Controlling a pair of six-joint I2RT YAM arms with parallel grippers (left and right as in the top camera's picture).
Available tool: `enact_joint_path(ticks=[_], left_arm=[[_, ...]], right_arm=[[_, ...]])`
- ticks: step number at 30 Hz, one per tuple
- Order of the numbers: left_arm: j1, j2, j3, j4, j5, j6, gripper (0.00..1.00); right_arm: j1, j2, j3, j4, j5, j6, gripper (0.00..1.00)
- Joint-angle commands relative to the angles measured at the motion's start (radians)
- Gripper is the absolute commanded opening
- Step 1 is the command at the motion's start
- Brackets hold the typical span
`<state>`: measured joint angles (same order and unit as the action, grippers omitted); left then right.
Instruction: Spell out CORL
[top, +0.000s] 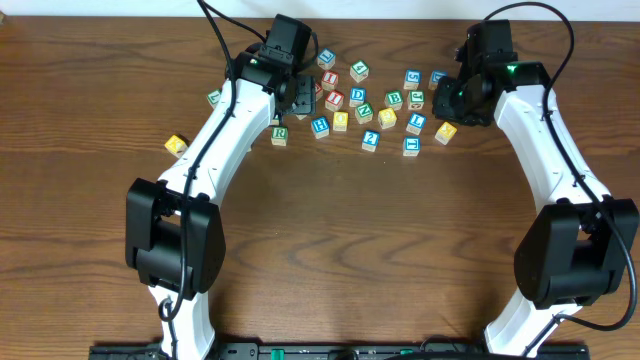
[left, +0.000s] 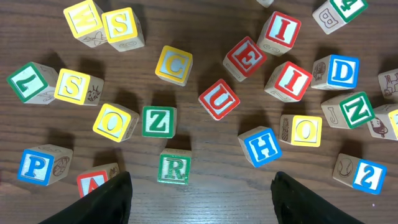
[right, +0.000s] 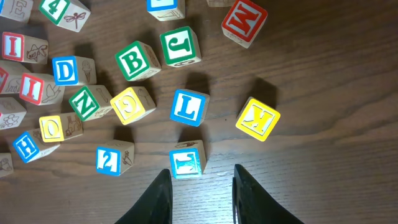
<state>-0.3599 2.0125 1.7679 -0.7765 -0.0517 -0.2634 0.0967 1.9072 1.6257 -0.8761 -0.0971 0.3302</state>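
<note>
Left gripper (left: 199, 205): jaws wide, nothing between them, hanging over the near edge of the cluster. Landmark is the green Z cube (left: 158, 121).

- R cube (left: 174, 167) sits just below Z.
- Yellow O cube (left: 114, 122) is just left of Z.
- Yellow C cube (left: 173, 64) is above Z, apart from it.
- Red A cube (left: 93, 182) is down-left of Z, by the left finger.
- L cube (right: 188, 106) is well right of Z and shows in the right wrist view, not the left one.

Right gripper (right: 199, 199): narrow gap, empty.

Risks:
- R is crowded, so wide jaws coming down could shove Z or A.
- A second O cube (left: 305, 130) right of Z could cause a mix-up.
- A pale blue cube (right: 186, 163) lies between the right fingers and L, so a wrong grab is likely.

The overhead view shows both arms and a stray yellow cube (top: 176, 145) far left of Z. The letters there are tiny, and the left gripper hides part of the cluster. The wrist views read the letters clearly.
</note>
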Motion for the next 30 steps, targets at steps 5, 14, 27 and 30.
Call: enact_joint_path(ticks=[5, 14, 27, 30], left_arm=[[0.076, 0.006, 0.012, 0.081, 0.001, 0.002, 0.71], [0.111, 0.142, 0.263, 0.034, 0.019, 0.064, 0.76], [0.112, 0.380, 0.448, -0.053, 0.063, 0.161, 0.59], [0.112, 0.391, 0.441, -0.053, 0.070, 0.200, 0.59]], right_arm=[[0.019, 0.002, -0.003, 0.004, -0.003, 0.014, 0.30], [0.050, 0.002, -0.003, 0.039, -0.003, 0.014, 0.38], [0.082, 0.002, -0.003, 0.004, 0.001, 0.013, 0.50], [0.082, 0.002, -0.003, 0.004, 0.001, 0.013, 0.52]])
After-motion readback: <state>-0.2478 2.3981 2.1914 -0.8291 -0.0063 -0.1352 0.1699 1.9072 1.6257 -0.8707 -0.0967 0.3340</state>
